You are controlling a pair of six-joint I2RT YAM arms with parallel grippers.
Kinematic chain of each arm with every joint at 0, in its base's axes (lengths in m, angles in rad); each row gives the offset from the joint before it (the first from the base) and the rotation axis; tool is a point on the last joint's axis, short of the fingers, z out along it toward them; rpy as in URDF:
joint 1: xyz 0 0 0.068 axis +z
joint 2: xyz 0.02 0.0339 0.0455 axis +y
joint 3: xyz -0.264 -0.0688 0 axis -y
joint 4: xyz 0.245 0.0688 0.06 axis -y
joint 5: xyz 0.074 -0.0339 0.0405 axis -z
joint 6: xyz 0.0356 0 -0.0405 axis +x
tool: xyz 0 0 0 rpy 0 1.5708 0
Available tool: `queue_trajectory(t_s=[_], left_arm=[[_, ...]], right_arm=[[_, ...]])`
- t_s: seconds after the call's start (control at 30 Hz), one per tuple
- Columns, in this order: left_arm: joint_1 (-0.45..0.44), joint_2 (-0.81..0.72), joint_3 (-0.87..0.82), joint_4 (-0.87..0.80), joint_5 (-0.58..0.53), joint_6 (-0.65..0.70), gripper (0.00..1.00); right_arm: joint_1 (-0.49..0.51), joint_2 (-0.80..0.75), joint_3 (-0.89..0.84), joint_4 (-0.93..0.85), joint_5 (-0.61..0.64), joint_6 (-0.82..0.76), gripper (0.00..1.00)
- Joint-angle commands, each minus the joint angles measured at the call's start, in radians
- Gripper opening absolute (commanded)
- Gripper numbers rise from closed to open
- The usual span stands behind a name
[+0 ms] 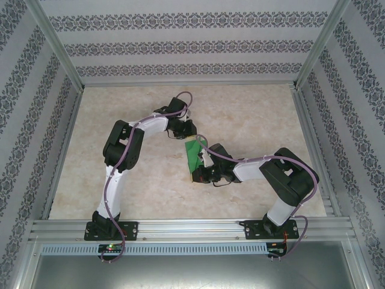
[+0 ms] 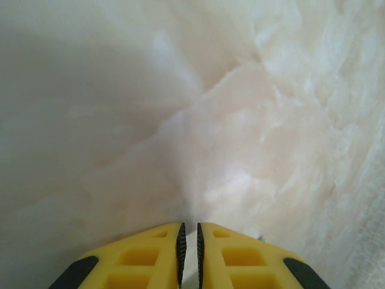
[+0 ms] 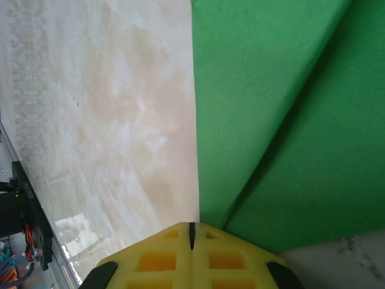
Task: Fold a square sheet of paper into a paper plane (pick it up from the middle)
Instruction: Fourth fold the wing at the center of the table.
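Green paper [image 1: 194, 155] sits folded in the middle of the frame, pinched in my right tool [image 3: 192, 226]. My left tool [image 2: 191, 227] is a thin gap apart. If I tug hard, it could rip.

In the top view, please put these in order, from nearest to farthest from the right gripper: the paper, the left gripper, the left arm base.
1. Paper: right at the tips of the right gripper, mid-table.
2. Left gripper: just beyond the paper, toward the back.
3. Left arm base: far off, at the near-left edge.
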Motion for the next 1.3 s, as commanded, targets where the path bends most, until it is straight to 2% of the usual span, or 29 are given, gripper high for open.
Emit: queue_trajectory(t_s=[0.0, 0.37, 0.6, 0.8, 1.0, 1.27], left_arm=[[0.006, 0.028, 0.022, 0.032, -0.054, 0.032, 0.18], [0.017, -0.121, 0.002, -0.018, -0.067, 0.082, 0.22], [0.010, -0.290, -0.154, -0.014, -0.016, 0.082, 0.28], [-0.038, -0.392, -0.316, 0.031, 0.036, 0.064, 0.30], [-0.082, -0.416, -0.418, 0.088, 0.057, 0.038, 0.29], [-0.098, -0.333, -0.457, 0.150, 0.057, 0.040, 0.27]], right_arm=[[0.030, 0.127, -0.070, -0.247, 0.077, -0.025, 0.03], [0.030, 0.105, -0.055, -0.263, 0.078, -0.026, 0.03], [0.032, 0.097, -0.037, -0.265, 0.078, -0.028, 0.03], [0.033, 0.065, -0.031, -0.261, 0.081, -0.026, 0.03], [0.031, 0.056, -0.032, -0.252, 0.081, -0.019, 0.03], [0.043, 0.041, -0.037, -0.255, 0.093, -0.007, 0.03]])
